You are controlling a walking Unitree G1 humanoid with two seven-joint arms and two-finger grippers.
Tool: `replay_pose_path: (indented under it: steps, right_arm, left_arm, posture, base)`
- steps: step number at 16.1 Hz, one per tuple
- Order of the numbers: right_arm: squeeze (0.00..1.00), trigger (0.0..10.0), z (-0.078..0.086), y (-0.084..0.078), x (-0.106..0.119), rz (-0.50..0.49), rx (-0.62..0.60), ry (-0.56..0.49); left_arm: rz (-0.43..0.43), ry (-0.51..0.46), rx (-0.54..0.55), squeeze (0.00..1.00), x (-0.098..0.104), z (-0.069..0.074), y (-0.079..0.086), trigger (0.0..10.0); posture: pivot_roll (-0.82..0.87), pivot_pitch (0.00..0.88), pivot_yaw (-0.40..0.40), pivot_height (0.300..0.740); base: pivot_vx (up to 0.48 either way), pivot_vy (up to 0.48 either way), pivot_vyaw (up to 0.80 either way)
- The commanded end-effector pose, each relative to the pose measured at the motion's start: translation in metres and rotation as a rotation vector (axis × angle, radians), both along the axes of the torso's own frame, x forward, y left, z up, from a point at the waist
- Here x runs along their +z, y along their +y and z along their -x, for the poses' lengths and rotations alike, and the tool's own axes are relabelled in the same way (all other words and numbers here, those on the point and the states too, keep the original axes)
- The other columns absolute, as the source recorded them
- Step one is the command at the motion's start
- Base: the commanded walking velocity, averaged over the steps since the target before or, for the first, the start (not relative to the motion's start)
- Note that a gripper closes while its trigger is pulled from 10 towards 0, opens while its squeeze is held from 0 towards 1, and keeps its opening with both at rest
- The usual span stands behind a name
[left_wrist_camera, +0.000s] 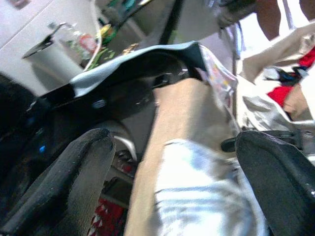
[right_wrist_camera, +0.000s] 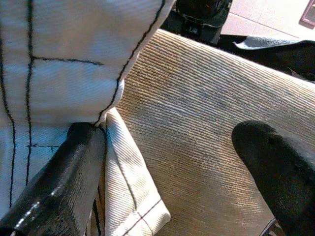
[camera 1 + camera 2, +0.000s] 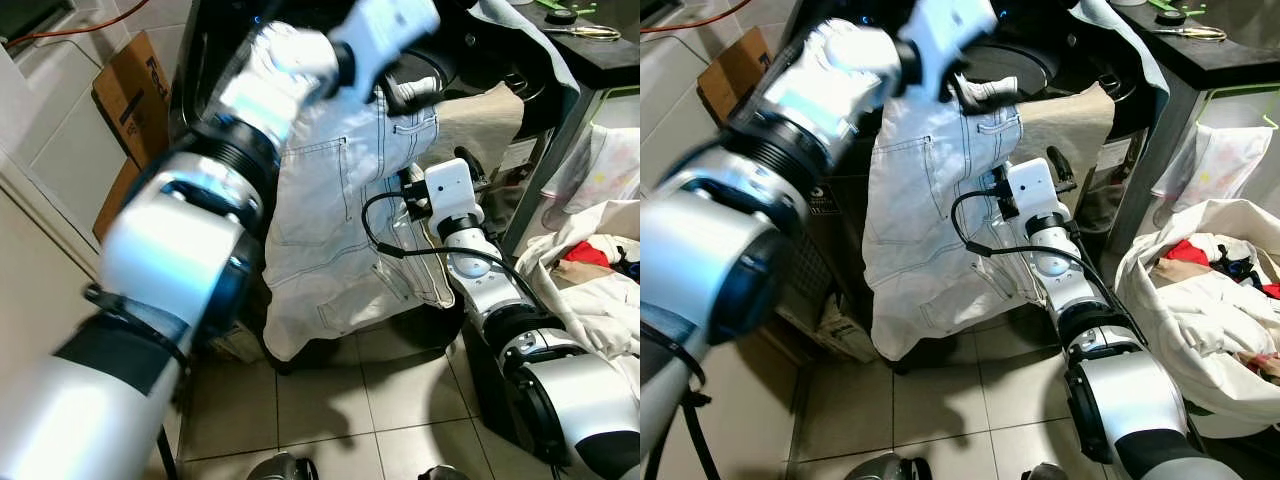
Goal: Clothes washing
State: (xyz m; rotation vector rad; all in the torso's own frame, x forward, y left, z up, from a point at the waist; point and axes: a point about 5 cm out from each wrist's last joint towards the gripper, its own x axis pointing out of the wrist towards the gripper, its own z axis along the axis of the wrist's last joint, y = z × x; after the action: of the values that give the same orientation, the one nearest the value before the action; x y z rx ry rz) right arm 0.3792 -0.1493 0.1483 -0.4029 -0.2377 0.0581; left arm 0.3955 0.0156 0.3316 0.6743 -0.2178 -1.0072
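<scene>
Left hand [image 1: 172, 187], fingers spread wide, hovered at the top edge of the white jeans [image 3: 340, 220], which hung down the front of the dark washing machine [image 3: 1010, 60] toward the tiled floor [image 3: 330, 400]. Just beyond that hand a tan corduroy garment [image 2: 206, 108] draped over the machine's rim. Right hand [image 2: 172, 172], also spread, pressed against the corduroy with one finger [image 2: 64, 182] touching the jeans' hem. Off its outer side stood a white laundry bag [image 3: 1200, 310], leaving a narrow strip of floor.
</scene>
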Motion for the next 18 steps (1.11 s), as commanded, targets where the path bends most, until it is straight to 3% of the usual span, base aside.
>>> replay_pose_path:
  steps: [1,5,9,13,15,17,18]
  right_arm:
    - [0.00,10.0,-0.005,0.005,0.014,-0.022,0.006,-0.039]
    - [0.00,10.0,-0.005,0.007,0.017,-0.027,0.019,-0.056]
    - [0.00,10.0,-0.006,0.024,0.028,-0.044,0.087,-0.113]
    - [0.00,10.0,-0.004,0.037,0.034,-0.059,0.142,-0.149]
    - [0.00,10.0,-0.002,0.047,0.039,-0.075,0.187,-0.177]
    - [0.00,10.0,0.001,0.056,0.041,-0.075,0.228,-0.199]
    - [0.00,10.0,0.002,0.058,0.041,-0.075,0.236,-0.205]
  left_arm:
    - [-0.030,-0.049,-0.011,0.00,0.002,0.001,-0.001,10.0]
    - [-0.104,-0.124,-0.012,0.00,-0.006,0.002,-0.004,10.0]
    - [-0.145,-0.183,0.005,0.00,-0.015,0.004,-0.016,10.0]
    - [-0.217,-0.149,0.054,0.00,-0.038,0.002,-0.020,10.0]
    - [-0.308,-0.097,0.121,0.00,-0.059,-0.001,-0.018,10.0]
    - [-0.321,-0.084,0.171,0.00,-0.064,-0.004,-0.014,10.0]
    - [-0.308,-0.079,0.189,0.00,-0.063,-0.005,-0.013,2.2]
  posture:
    - [-0.03,0.000,0.126,0.740]
    - [-0.03,0.000,0.126,0.740]
    - [-0.03,0.000,0.129,0.740]
    - [-0.03,0.000,0.130,0.740]
    - [-0.03,0.000,0.131,0.740]
    - [-0.03,0.000,0.136,0.740]
    - [-0.04,0.000,0.140,0.740]
  base:
    - [0.000,0.000,0.00]
    - [0.000,0.000,0.00]
    - [0.000,0.000,0.00]
    - [0.000,0.000,0.00]
    - [0.000,0.000,0.00]
    - [0.000,0.000,0.00]
    - [0.000,0.000,0.00]
